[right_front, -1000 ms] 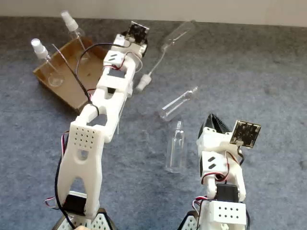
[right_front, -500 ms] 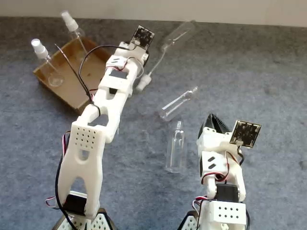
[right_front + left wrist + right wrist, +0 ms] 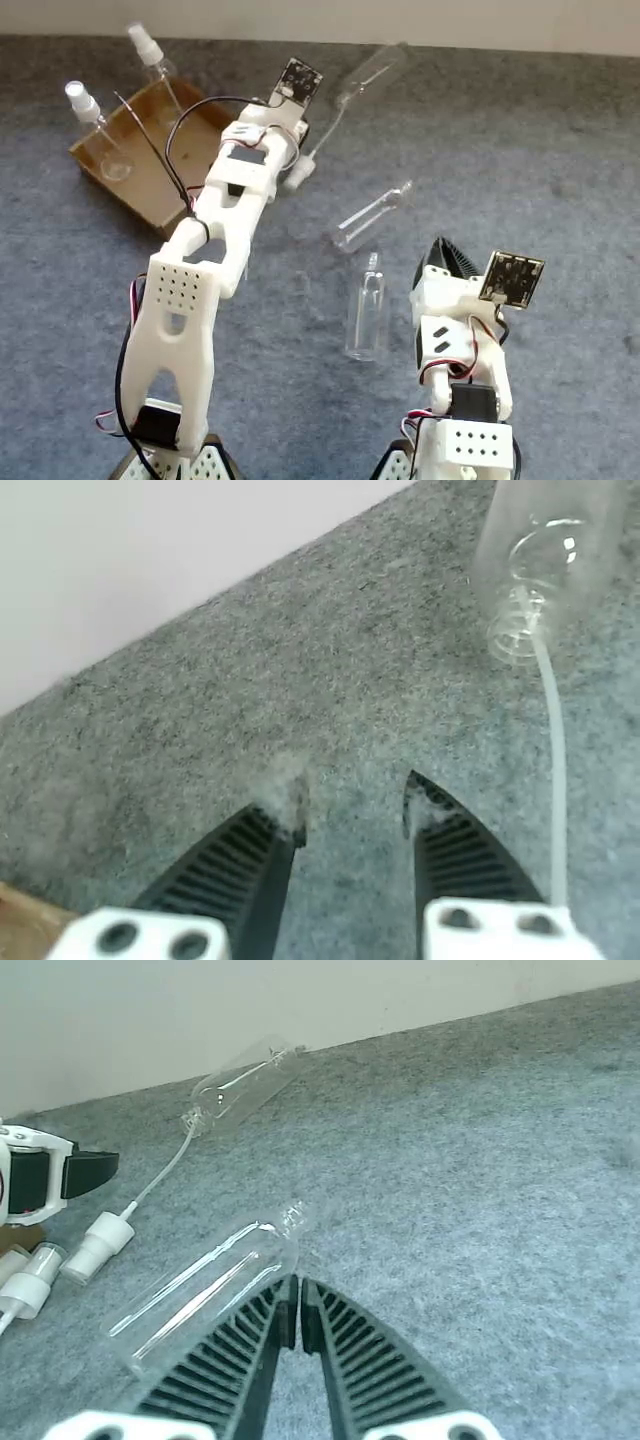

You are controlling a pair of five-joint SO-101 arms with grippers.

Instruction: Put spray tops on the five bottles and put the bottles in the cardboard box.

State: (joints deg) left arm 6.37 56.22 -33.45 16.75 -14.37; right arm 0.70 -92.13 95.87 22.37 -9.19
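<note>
We are hovering our left gripper (image 3: 350, 805) low over the carpet (image 3: 560, 180), jaws partly open on nothing. The loose spray top (image 3: 300, 170) is lying just to its right, its tube (image 3: 552, 730) running away from us to the far bottle (image 3: 370, 68). Our right gripper (image 3: 298, 1295), pinched closed and empty, is sitting well back, so we are judging the left arm nearer. Two capped bottles (image 3: 85, 110) are standing in the cardboard box (image 3: 140, 195).

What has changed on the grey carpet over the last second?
The left arm's wrist swung slightly rightward, towards the loose white spray top; the open left gripper grasped nothing. The right gripper, the lying clear plastic bottles and the brown cardboard box stayed put.
</note>
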